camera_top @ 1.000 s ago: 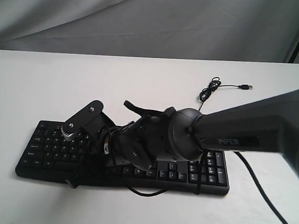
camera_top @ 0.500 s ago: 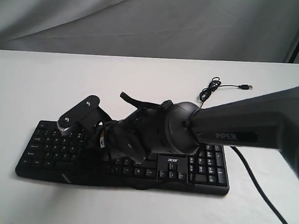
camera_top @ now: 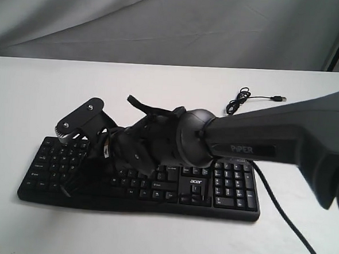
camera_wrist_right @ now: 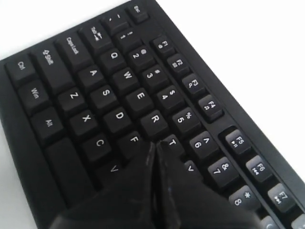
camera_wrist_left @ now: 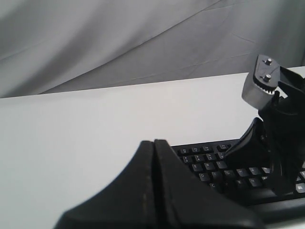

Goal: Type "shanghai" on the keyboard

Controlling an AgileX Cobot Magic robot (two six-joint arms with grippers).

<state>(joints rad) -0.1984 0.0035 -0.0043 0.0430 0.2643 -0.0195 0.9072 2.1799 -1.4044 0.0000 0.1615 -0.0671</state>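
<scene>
The black keyboard (camera_top: pixel 234 191) lies across the white table, with an acer logo near its number pad. My right arm reaches across it from the right. The right gripper (camera_top: pixel 73 183) hangs over the keyboard's left half, tips pointing down. In the right wrist view the right gripper (camera_wrist_right: pixel 155 145) is shut, empty, tips just over the gap between the F and T keys of the keyboard (camera_wrist_right: pixel 95 95). The left gripper (camera_wrist_left: pixel 154 143) is shut on nothing, held off the keyboard's (camera_wrist_left: pixel 205 164) left end above the table. It does not show in the exterior view.
The keyboard's thin USB cable (camera_top: pixel 238 101) lies coiled behind it, plug (camera_top: pixel 279 98) pointing right. A thicker black arm cable (camera_top: pixel 285 214) runs over the table at the front right. A grey cloth backdrop (camera_top: pixel 164 23) hangs behind the table.
The right gripper has slid slightly left over the keyboard's left half, and its tips moved back from the front edge. The logo now shows.
</scene>
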